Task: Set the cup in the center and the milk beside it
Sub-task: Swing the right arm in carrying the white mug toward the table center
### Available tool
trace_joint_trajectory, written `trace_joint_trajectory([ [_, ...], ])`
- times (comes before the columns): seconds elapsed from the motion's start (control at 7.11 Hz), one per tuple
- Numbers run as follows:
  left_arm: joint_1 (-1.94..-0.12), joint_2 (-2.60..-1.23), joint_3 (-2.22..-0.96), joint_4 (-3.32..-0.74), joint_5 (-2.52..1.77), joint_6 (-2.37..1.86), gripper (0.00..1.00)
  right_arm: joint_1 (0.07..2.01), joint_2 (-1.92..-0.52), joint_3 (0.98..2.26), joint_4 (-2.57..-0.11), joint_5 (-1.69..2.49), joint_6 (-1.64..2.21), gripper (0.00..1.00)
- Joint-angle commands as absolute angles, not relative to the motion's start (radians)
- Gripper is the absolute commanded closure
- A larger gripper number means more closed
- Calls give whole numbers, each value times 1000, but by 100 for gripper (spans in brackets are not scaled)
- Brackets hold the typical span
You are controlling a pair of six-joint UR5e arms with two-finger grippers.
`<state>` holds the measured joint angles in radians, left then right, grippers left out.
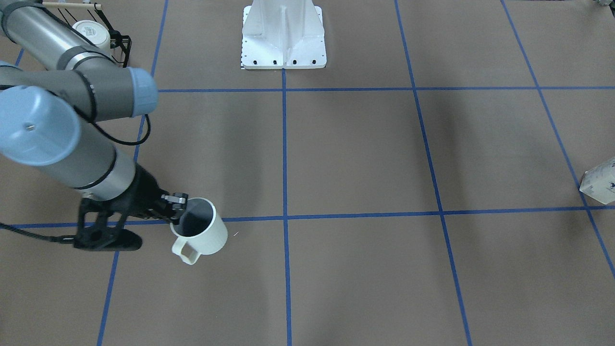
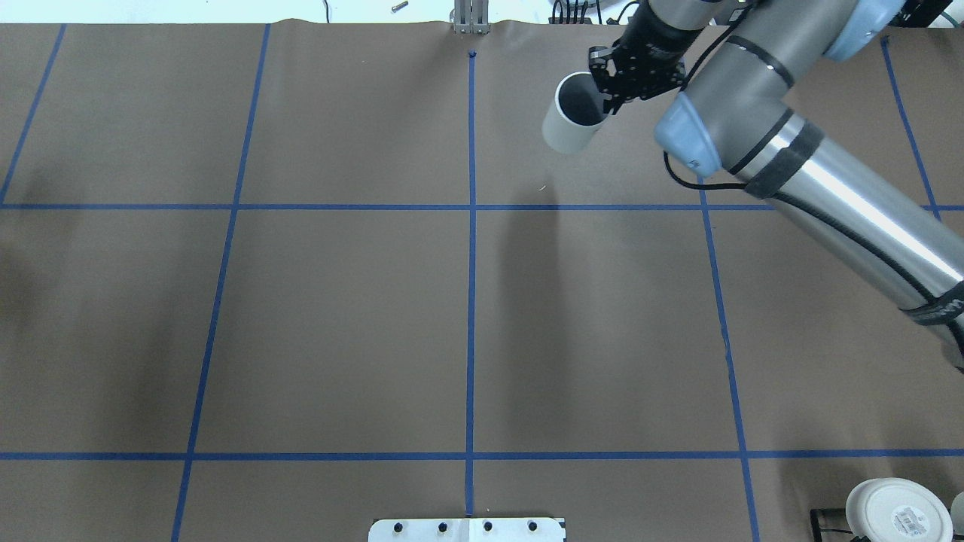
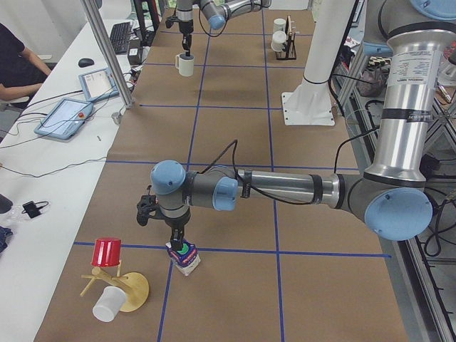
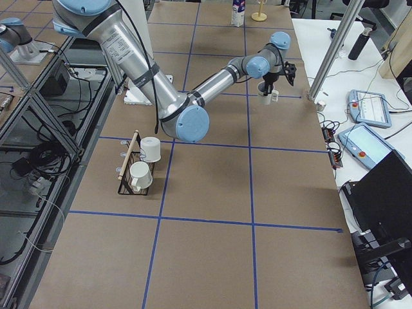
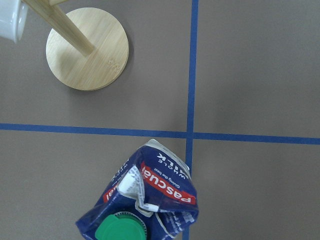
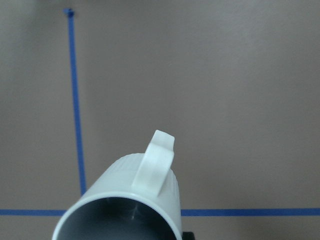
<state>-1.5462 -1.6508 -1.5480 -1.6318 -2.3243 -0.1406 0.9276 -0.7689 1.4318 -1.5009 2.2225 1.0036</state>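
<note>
We see a table (image 1: 360, 154) under brown paper, squared off by blue tape lines (image 1: 284, 144), with a white mounting base (image 1: 283, 36) on it. A black wire rack (image 4: 132, 168) holds two white cups (image 4: 150, 149). A wooden stand (image 3: 134, 288) carries a red cup (image 3: 107, 251) and a white cup (image 3: 107, 308). Two tablets (image 3: 68, 115) lie on a side bench (image 3: 43, 164).

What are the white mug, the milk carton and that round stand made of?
The mug looks like matte white plastic, with fine ridges near its rim, though it might be ceramic. The milk carton seems printed cardboard, creased at the top; its green cap looks plastic. The round stand base looks like pale wood, with faint grain.
</note>
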Motion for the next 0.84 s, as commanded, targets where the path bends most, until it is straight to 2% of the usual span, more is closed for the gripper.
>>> trace_joint_trajectory([
  [0.0, -1546, -1667, -1542, -1632, -2326, -137, 2, 793, -713, 1431, -1491, 2138, 1075, 100],
  [0.7, -1545, -1667, -1513, -1635, -2326, -132, 2, 735, -735, 1382, -1457, 2095, 1066, 100],
])
